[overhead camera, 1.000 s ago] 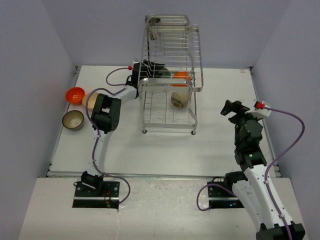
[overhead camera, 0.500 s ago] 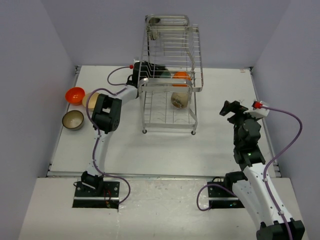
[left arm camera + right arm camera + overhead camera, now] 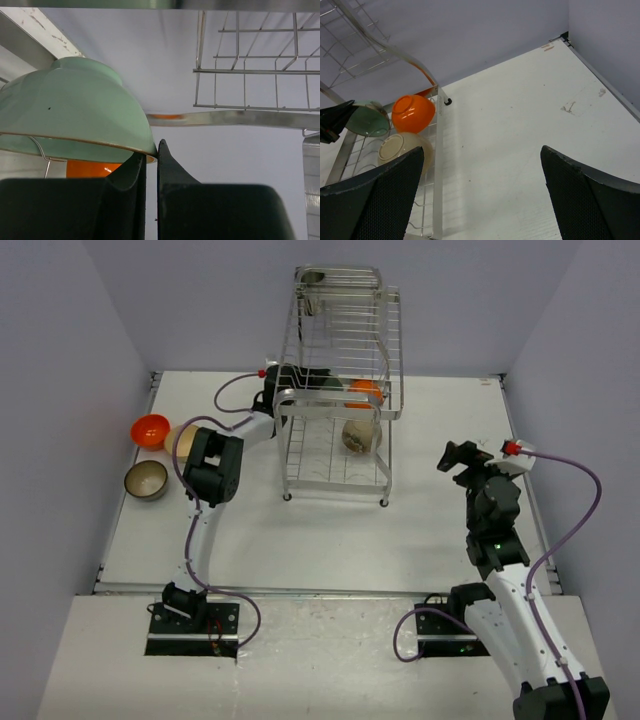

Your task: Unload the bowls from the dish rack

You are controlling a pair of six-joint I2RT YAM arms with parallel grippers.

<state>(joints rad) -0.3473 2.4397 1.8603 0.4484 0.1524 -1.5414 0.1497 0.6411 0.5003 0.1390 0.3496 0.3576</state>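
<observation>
**Overhead and wrist views.** The dish rack [image 3: 340, 390] is standing upright at the top centre of the overhead frame, with its long axis vertical and two wire tiers stacked. The left gripper [image 3: 150, 152] is reaching into the lower tier from the left, its jaws clenching the rim of the mint green bowl [image 3: 70, 110].

In the left wrist view this bowl is sitting dome-up at the upper left, its foot pointing to the top and its mouth facing the bottom edge. Its left side is being cut off by the frame.

At the left of the right wrist view, an orange bowl [image 3: 412, 113] is lying just beside the mint one, showing its outer wall. A cream bowl [image 3: 400, 147] is resting below them with its foot ring facing the lens, partly hidden by a finger.

The right gripper [image 3: 480, 192] is hanging above the table [image 3: 330, 540] at the right, jaws spread wide and grasping nothing.

At the overhead frame's left, a second orange bowl [image 3: 151, 429] and a brown-olive bowl [image 3: 146, 480] are sitting mouth-up, well apart from the rack.
</observation>
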